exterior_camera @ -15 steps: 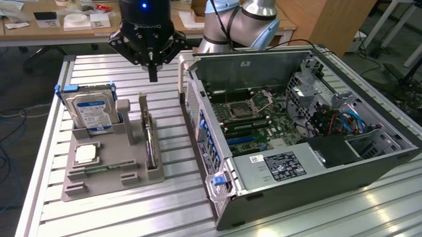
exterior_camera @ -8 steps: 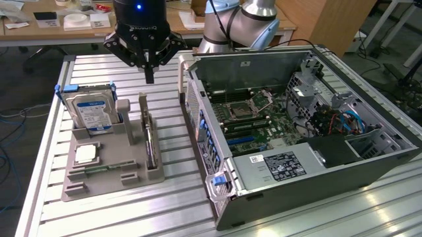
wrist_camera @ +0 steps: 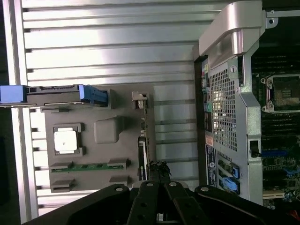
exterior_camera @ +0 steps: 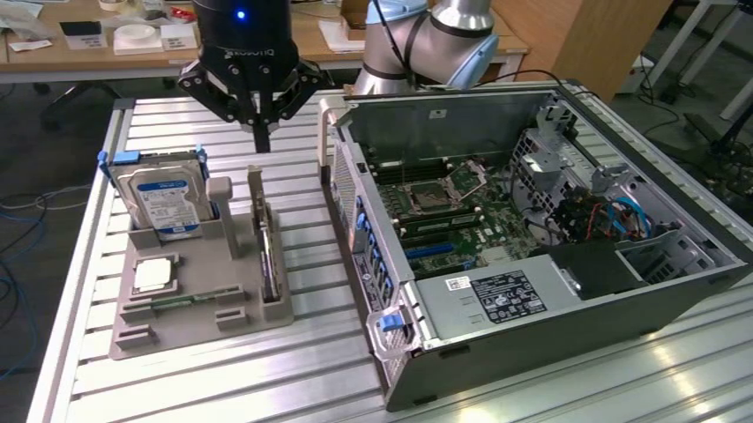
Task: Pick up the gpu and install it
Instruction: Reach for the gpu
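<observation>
The gpu (exterior_camera: 266, 251) stands on its long edge in a slot of the grey holder tray (exterior_camera: 200, 326), with its pale end bracket (exterior_camera: 254, 181) pointing up at the far end. In the wrist view the gpu (wrist_camera: 143, 140) is a thin dark strip seen from above. My gripper (exterior_camera: 261, 134) hangs above the tray, near the gpu and clear of it. Its fingers are shut together with nothing between them. The wrist view has the gripper (wrist_camera: 159, 169) over one end of the card.
An open computer case (exterior_camera: 659, 300) lies on its side at the exterior view's right, motherboard (exterior_camera: 453, 211) exposed. The tray also holds a hard drive with a blue label (exterior_camera: 165, 198), a processor (exterior_camera: 153, 275) and a green memory stick (exterior_camera: 176, 305). Slatted metal table (exterior_camera: 235, 379).
</observation>
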### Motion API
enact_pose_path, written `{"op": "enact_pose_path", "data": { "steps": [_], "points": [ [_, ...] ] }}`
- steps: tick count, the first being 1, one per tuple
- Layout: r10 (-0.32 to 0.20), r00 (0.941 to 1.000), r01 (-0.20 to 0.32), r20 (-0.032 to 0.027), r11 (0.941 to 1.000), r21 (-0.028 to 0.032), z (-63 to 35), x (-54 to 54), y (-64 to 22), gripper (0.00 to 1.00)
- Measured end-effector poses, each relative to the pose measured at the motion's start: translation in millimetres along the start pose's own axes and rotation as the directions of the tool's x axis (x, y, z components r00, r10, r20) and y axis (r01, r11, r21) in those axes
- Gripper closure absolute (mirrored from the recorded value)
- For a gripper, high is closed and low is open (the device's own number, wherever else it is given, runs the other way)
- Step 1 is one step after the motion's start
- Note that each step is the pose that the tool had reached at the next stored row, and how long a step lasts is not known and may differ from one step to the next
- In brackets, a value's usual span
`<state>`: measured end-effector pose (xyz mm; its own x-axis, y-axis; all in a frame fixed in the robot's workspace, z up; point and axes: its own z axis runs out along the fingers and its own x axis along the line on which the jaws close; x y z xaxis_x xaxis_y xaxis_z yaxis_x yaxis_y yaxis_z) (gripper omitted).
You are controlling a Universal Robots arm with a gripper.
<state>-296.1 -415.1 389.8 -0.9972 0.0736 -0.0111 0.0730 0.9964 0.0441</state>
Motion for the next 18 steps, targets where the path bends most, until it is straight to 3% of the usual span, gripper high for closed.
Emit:
{"op": "enact_pose_path", "data": {
  "steps": [13,18],
  "points": [
    [-0.011,0.9999,0.011,-0.0007,0.9999,-0.0027,-0.4,15.0,-8.7,0.89],
    [-0.017,0.9999,0.017,-0.0009,0.9999,-0.0037,-0.5,16.0,-10.7,0.89]
  ]
}}
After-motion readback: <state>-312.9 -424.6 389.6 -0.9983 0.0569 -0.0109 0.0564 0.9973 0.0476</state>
